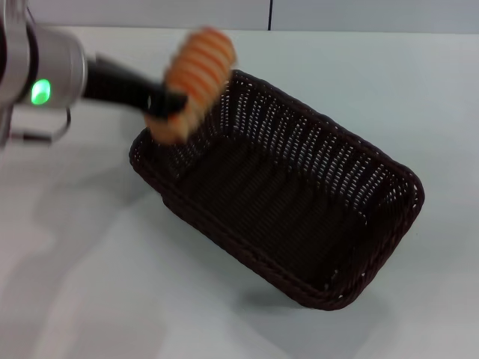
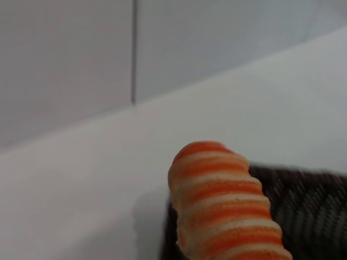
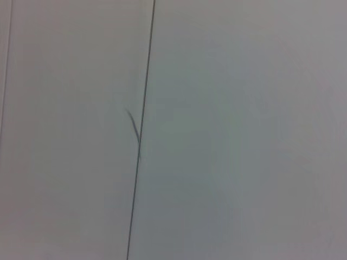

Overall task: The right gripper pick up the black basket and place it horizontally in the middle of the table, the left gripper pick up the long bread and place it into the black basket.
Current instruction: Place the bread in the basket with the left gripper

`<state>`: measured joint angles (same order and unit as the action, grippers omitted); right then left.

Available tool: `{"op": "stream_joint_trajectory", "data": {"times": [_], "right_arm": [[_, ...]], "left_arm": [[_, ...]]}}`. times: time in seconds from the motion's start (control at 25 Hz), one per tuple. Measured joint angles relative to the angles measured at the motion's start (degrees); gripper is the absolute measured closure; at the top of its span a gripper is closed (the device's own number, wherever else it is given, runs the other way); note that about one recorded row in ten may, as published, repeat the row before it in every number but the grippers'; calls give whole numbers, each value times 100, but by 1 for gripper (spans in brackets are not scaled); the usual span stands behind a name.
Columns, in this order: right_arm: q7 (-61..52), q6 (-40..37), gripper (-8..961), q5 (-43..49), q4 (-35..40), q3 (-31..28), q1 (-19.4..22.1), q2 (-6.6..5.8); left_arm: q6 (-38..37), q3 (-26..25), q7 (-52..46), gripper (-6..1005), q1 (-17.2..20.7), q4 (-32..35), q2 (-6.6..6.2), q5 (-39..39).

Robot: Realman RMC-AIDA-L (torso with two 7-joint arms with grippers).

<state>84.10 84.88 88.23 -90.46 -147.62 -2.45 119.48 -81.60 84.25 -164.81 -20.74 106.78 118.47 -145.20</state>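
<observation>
While the right wrist view shows only a pale seamed wall panel (image 3: 217,130), the head view has the left gripper (image 1: 171,103) clamped on the ridged, tan-orange long bread (image 1: 196,75), held above the far-left corner of the woven black basket (image 1: 299,217), which sits mid-table (image 1: 90,284), skewed to its edges.

A bare test room or lab, by its look: a plain white table (image 1: 82,284) stands against pale grey wall panels (image 3: 233,130) split by a thin dark seam (image 3: 141,130), with only props for a robot arm (image 1: 45,78) on it.
</observation>
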Motion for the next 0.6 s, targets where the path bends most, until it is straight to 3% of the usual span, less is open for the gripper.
{"op": "stream_joint_trajectory", "data": {"times": [0.08,0.16,0.32,0.6], "right_arm": [[-8,-106,619,13,-102,139,8,7],[-12,-212,619,33,-179,268,23,8],[-26,-474,618,130,-364,629,83,8],[-46,-583,615,269,-449,716,111,20]], "left_arm": [[40,250,-11,730,530,193,1,280],[130,319,-7,739,676,216,1,368],[160,542,20,755,629,190,-2,407],[-34,593,14,806,350,-131,-18,763]]}}
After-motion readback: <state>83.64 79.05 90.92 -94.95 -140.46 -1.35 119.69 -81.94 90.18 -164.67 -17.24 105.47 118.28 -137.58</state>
